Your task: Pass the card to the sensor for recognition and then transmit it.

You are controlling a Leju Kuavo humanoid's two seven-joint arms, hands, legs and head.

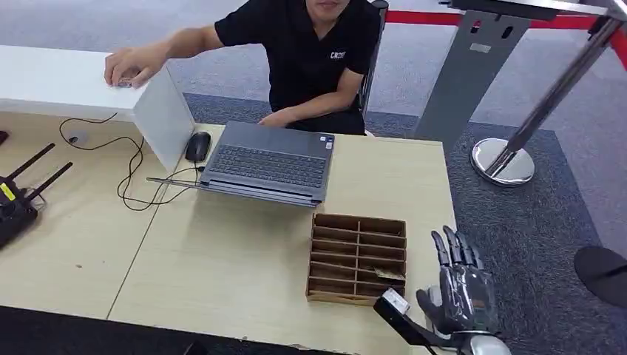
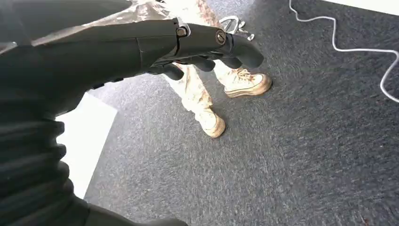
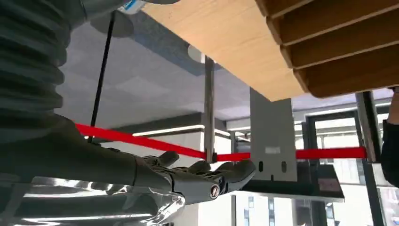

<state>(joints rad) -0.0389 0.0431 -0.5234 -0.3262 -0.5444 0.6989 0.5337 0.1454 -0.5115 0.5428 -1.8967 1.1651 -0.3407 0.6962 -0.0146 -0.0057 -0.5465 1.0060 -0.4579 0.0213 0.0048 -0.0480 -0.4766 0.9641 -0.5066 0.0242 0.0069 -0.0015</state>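
The right hand (image 1: 460,285) hovers off the table's near right corner, shiny dark fingers straight and spread, holding nothing; from its wrist view the fingers (image 3: 202,176) stretch flat and empty too. The left hand (image 2: 207,44) hangs over dark grey carpet, fingers loosely curled with nothing in them, near a person's tan sneakers (image 2: 235,84). No card that I can make out, so can't say where it is; the small black device with a white label (image 1: 394,305) just left of the right hand is its wrist camera, not the sensor.

The table (image 1: 222,251) is pale wood-grain with a square edge; a brown cardboard divider tray (image 1: 358,259) with rows of slots sits just left of the hand; a grey laptop (image 1: 270,163) lies open flat farther back, black mouse (image 1: 197,146) and loops of black cable (image 1: 133,177) to its left. A person in a black shirt (image 1: 310,52) sits at the far side. Open tabletop near left; right of the table is carpet with a chrome stanchion base (image 1: 503,161).
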